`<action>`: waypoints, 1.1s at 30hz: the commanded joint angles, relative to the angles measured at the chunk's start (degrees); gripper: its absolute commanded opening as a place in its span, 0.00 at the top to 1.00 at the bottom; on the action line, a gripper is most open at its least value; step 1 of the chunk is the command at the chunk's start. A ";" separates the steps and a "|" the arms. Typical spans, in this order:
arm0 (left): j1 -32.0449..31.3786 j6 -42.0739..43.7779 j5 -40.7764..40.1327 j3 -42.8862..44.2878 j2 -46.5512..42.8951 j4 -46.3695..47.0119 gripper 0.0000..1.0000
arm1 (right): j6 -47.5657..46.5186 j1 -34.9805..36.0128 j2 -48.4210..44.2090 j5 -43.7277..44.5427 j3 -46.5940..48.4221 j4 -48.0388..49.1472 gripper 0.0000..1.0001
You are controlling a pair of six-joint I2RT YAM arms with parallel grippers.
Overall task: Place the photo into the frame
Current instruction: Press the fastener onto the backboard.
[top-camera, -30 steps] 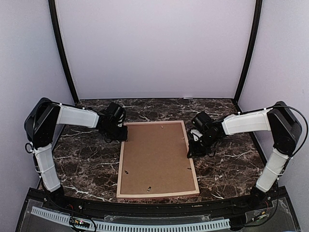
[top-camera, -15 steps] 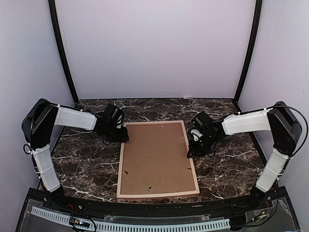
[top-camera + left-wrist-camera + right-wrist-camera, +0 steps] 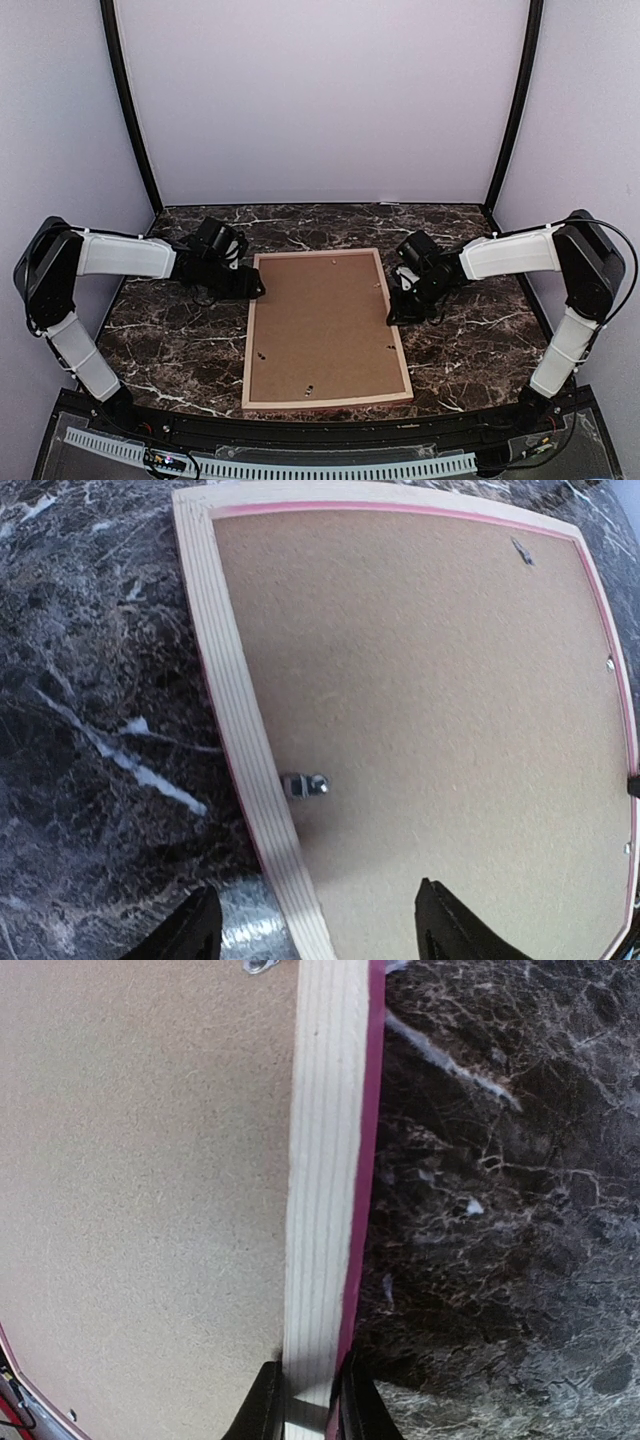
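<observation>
The frame lies back side up in the middle of the table, pale wood rails with a pink-red edge, filled by the plain brown backing board. My right gripper is shut on the frame's right rail, which sits between its fingers. My left gripper is open at the frame's left rail, one finger over the table and the other over the backing board. A small metal clip sits by the left rail. The photo is hidden.
The table is dark marble. Black posts and pale walls close in the sides and back. Several small metal tabs show along the backing board's edges.
My left arm has drawn back to the left and its elbow has dropped outward; its gripper stays at the frame's left rail. The frame's top end has lifted or shifted slightly. The right arm is still.
</observation>
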 commanded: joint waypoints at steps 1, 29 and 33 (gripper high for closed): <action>-1.00 -2.51 6.32 -6.01 -7.01 1.47 0.28 | 3.19 -0.92 2.63 2.91 -1.37 3.94 0.94; -14.12 -9.04 -1.95 -12.86 -10.57 -7.22 0.30 | 5.68 -1.40 3.75 2.99 -1.28 7.89 0.95; -14.61 -9.89 -4.83 -14.48 -16.34 -6.76 0.28 | 5.78 -1.44 3.97 2.59 -1.95 8.74 0.95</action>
